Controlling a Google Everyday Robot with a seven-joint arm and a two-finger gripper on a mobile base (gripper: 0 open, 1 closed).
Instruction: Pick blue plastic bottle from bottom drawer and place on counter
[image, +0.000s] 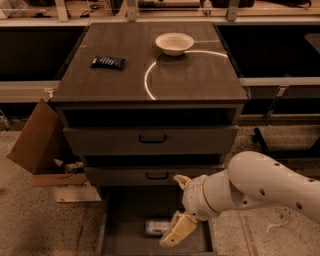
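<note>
The blue plastic bottle (157, 227) lies ungrasped on the floor of the open bottom drawer (127, 237), the gripper (171, 212) hovering inside that drawer just beside it with jaws apart, so the grasp, the lift and the placing on the counter (195, 75) are all left.

– What sort of place is this?

– A robotics lab or test workshop, not a home. A lone cabinet with a dark wood-grain counter (200, 85) stands on a bare speckled floor (40, 225), and long grey shelving (30, 86) runs past its back corners.

– What else shows it?

– A torn cardboard box (32, 145) sits on the floor by the counter's front left corner. A white robot arm (270, 187) extends in from the right – its gripper (176, 234) hangs over the open bottom drawer (125, 242), below the counter's front edge. The top holds only a bowl (174, 43) near the back edge and a snack packet (108, 62) towards the left edge.
</note>
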